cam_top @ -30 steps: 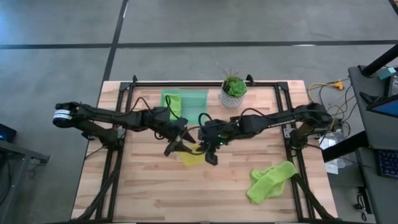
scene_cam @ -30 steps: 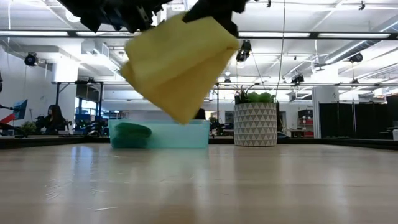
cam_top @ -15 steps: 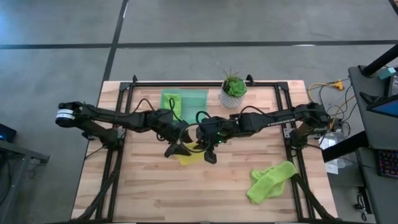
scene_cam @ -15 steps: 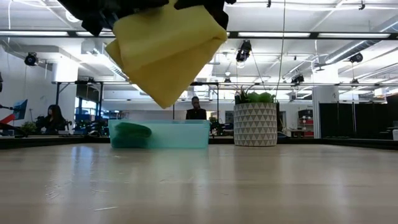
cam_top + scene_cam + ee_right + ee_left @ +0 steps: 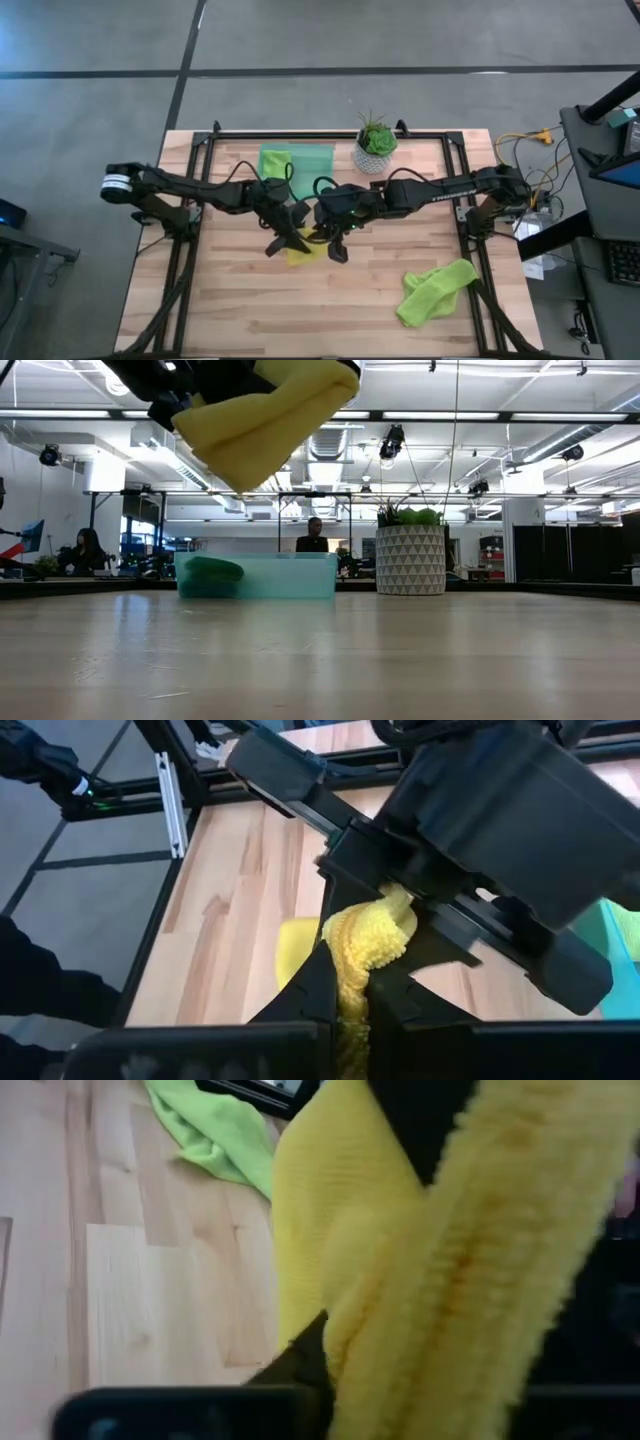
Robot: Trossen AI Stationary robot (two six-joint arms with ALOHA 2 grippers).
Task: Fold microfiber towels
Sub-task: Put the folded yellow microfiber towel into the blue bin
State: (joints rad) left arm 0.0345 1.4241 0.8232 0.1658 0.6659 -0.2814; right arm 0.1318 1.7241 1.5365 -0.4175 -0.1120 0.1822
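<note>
A yellow microfiber towel hangs bunched high above the table's middle, held between both grippers. My right gripper is shut on it. My left gripper faces it from the table's left side and is closed on the same bunch; in the left wrist view the yellow towel fills about half the picture. Seen from above, the towel shows just below the two grippers. A lime green towel lies crumpled on the table at the near right. My left gripper pinches the bunched upper part of the yellow towel between its two fingers, coming nearly level from the table's left; several layers are gathered there. My right gripper pinches the same bunch a little higher between its two fingers, slanting down from the table's right. The towel hangs below both, clear of the table.
A translucent green tray with a green cloth in it stands at the far middle. A potted plant stands to its right. The black frame rails run along the table's left and right sides.
The yellow towel hung as a broad sheet with one corner pointing down; now it is gathered into a thick bunch and its lower corner has risen. My left gripper has sunk a little and moved in toward the right gripper; my right gripper has risen slightly.
</note>
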